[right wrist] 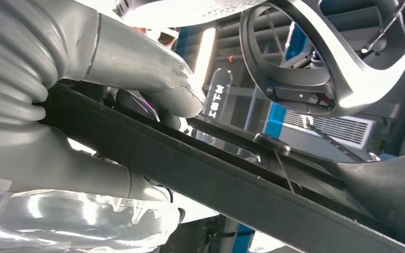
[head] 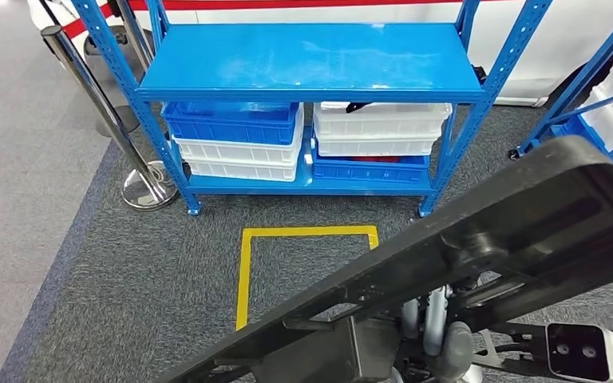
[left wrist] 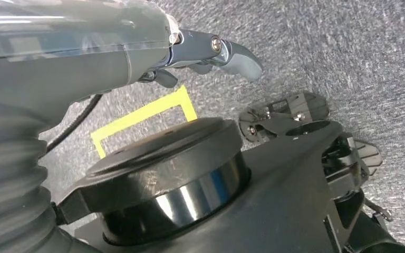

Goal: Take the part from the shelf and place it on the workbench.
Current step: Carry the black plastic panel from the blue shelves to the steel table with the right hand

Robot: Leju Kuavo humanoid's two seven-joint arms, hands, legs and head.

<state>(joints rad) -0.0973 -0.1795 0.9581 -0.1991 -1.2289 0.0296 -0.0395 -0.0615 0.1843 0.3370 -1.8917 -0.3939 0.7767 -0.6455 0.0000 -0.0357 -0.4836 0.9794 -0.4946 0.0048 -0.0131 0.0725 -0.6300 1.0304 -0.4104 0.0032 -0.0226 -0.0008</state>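
— Part [head: 479, 239], where? — Long black part, slanting above the grey carpet before the blue shelf [head: 311, 64].
— Hands? — Right hand [right wrist: 137, 79] grips it; left hand [left wrist: 211, 52] holds nothing, fingers apart.

A chrome stanchion post [head: 88, 88] rises from its round base [head: 145, 185] on the grey carpet [head: 128, 295] at upper left of the head view. A square outline of yellow floor tape [head: 244, 271] lies on the carpet at centre. A white vehicle's side with a red stripe [head: 303, 5] runs along the top edge.
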